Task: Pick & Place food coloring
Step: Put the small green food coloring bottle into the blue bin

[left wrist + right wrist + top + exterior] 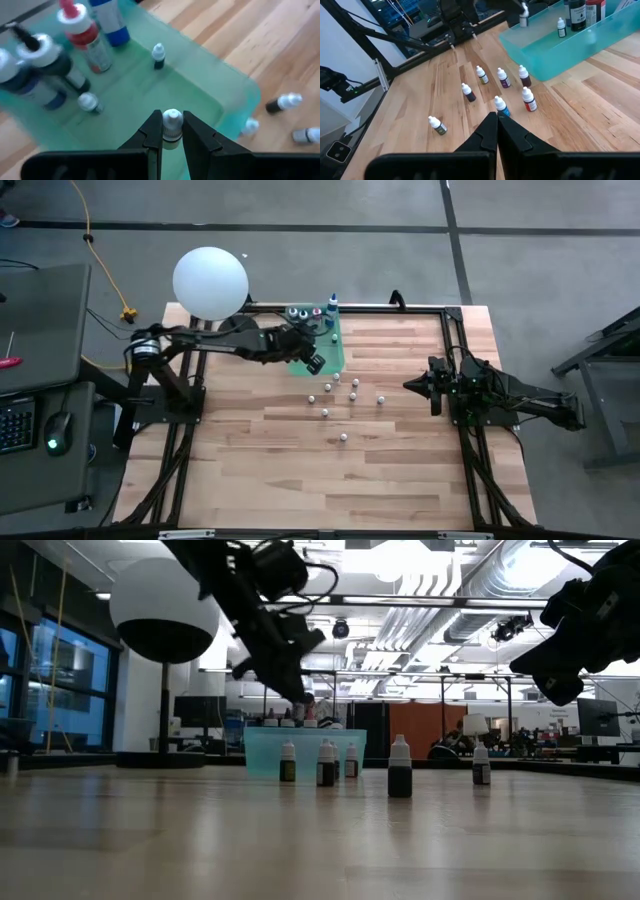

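My left gripper (313, 363) hangs over the near part of the translucent green tray (336, 352), shut on a tiny white-capped food coloring bottle (171, 125). Inside the tray stand a few larger bottles, blue (112, 22), red (86, 40) and dark (52, 62), along with two tiny ones (158, 55) (90, 102). Several tiny bottles (352, 396) stand upright on the wooden table just near of the tray. My right gripper (496, 125) waits shut at the table's right side, touching nothing. My left gripper pinches the tiny bottle at its white cap (172, 118) between its two fingertips (155, 131). The fingers slant down from the table's left. The bottle is lifted clear above the tray floor, its cap toward the wrist camera.
A big white ball-shaped lamp (210, 282) stands at the table's far left corner, beside the left arm. A black frame (455, 350) borders the wooden top. Loose bottles (466, 92) dot the table's middle; bare wood lies toward the near edge (330, 490).
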